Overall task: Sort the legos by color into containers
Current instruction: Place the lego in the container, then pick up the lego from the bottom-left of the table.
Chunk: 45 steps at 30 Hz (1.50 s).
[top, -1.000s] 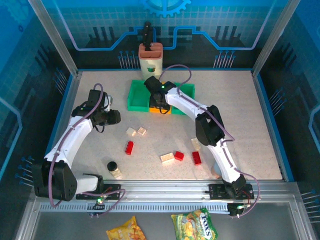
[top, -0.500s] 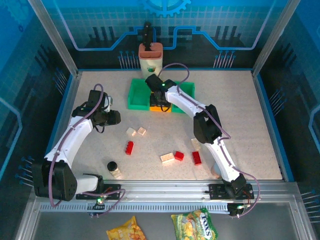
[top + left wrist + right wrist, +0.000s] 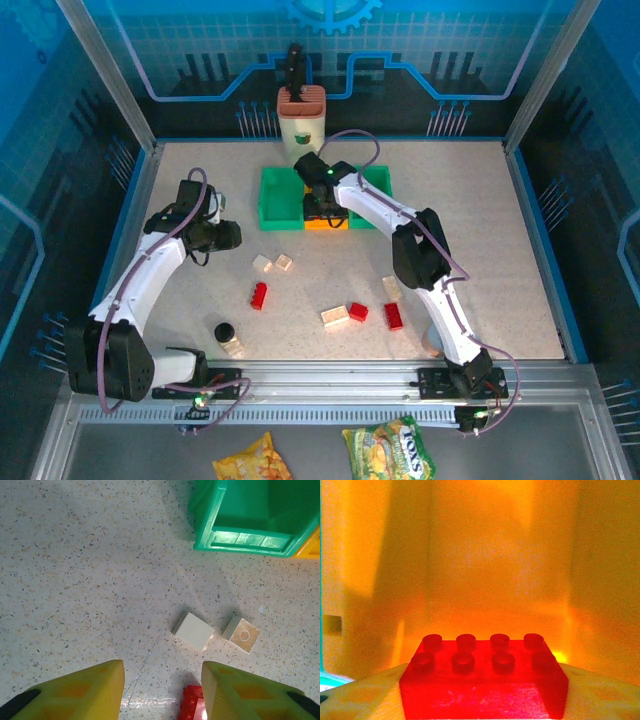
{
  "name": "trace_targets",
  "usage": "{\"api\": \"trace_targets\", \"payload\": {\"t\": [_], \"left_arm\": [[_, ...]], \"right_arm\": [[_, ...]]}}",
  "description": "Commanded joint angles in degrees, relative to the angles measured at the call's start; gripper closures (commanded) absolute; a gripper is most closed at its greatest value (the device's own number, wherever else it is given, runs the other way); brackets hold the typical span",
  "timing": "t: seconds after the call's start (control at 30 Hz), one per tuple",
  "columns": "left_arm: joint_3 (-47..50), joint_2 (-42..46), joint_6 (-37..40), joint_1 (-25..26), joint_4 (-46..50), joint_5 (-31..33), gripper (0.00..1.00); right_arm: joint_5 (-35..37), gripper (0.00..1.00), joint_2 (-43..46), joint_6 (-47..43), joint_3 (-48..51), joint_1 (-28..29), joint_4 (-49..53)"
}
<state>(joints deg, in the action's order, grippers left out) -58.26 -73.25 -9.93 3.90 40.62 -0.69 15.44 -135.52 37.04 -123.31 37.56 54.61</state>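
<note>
A tall cream holder with brown top (image 3: 301,118) stands behind the glossy orange-yellow plastic bin (image 3: 495,555), where a red 8-stud plastic brick (image 3: 483,677) sits between the cream fingers (image 3: 365,695) of the right gripper (image 3: 482,705); whether they clamp it I cannot tell. The left gripper (image 3: 162,675) hangs open, empty, above 2 cream square bricks (image 3: 193,630) (image 3: 241,635).

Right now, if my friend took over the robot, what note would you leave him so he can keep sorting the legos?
Left gripper: open, empty, hovering above the table.
Right gripper: down inside the orange-yellow bin, with a red brick between its fingers. I can't tell if it is gripped or let go.
Bins: a green bin and another green bin flank the orange-yellow one.
Done: that red brick has reached its bin.
Left: three red bricks and four cream bricks loose on the table.
</note>
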Motion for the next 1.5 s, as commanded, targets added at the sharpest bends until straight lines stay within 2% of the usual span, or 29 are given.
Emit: {"api": "trace_targets", "payload": {"t": [0.0,0.23,0.53,0.73,0.93,1.17,1.47], "left_arm": [[0.52,-0.6,1.14,-0.56,0.15,0.32,0.54],[0.34,-1.07,1.14,-0.56,0.12,0.12,0.54],[0.0,-1.8,0.29,-0.56,1.25,-2.11,0.54],[-1.37,-2.07,-2.37,0.68,5.4,-3.95,0.54],[-0.1,-1.69,-7.22,4.94,8.92,-3.7,0.53],[4.11,-0.93,-13.13,13.89,10.38,-0.15,0.51],[10.19,-0.98,-18.39,20.86,9.23,2.9,0.47]], "right_arm": [[0.07,0.29,1.85,0.46,0.8,0.25,4.01],[1.15,0.22,1.91,1.02,-0.41,0.4,4.61],[1.8,0.23,6.33,0.23,-0.46,0.66,5.65],[1.48,0.24,10.18,0.05,3.16,1.37,4.97],[0.77,0.26,15.97,0.67,11.82,1.46,1.74],[0.2,0.27,22.86,1.68,21.65,0.16,-1.78],[-0.41,0.28,26.84,1.94,27.22,-1.16,-3.62]]}}
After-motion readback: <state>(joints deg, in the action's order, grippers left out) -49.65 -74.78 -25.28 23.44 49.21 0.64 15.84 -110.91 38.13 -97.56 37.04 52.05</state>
